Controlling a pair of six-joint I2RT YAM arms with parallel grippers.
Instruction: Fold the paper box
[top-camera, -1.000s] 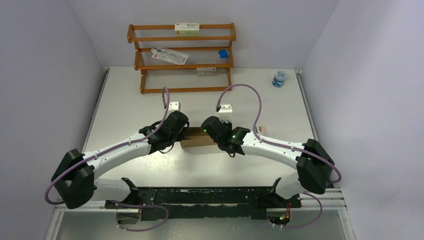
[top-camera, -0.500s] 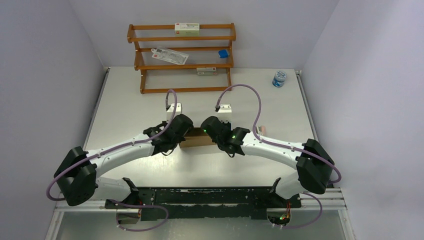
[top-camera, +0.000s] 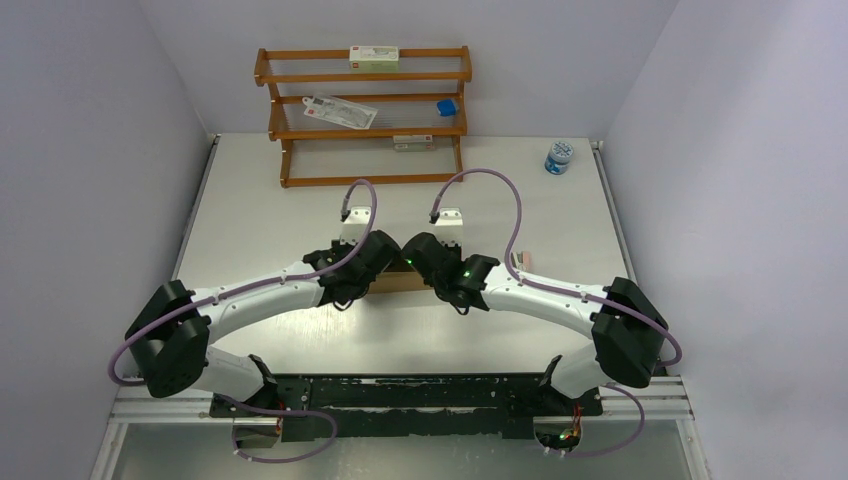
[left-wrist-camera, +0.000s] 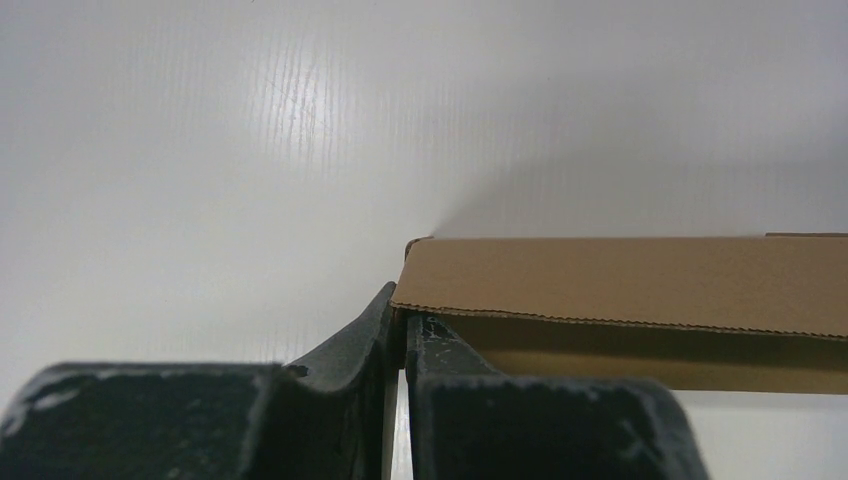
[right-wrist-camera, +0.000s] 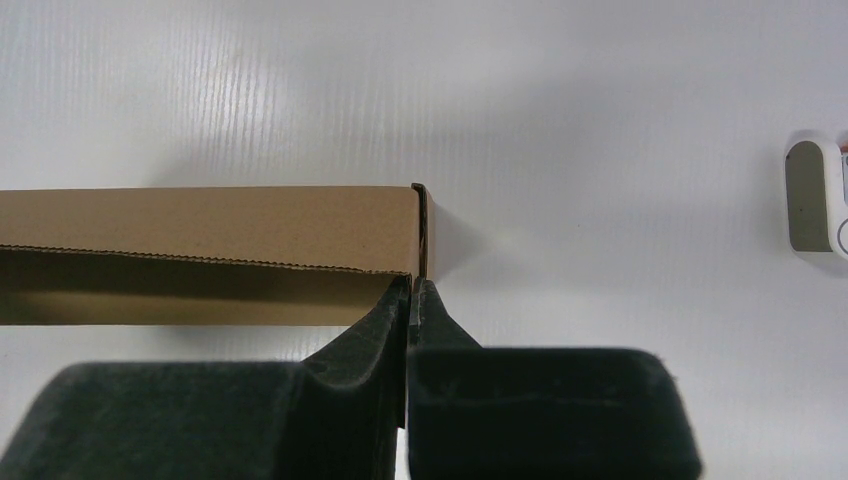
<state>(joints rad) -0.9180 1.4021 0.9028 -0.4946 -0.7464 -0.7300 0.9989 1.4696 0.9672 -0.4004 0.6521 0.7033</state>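
Our left gripper (left-wrist-camera: 398, 330) has turned in place, hiding most of the paper box (top-camera: 397, 283) mid-frame, where it and our right gripper (right-wrist-camera: 410, 300) pinch narrowly on its opposite ends.

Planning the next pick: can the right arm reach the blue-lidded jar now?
Probably not yet: the right end effector is shut on the paper box, though the way to the jar looks free.

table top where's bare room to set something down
Bare: the left strip between wooden rack and left arm; the right stretch between blue-lidded jar and right arm. Crowded: the centre, where both arms meet the paper box.
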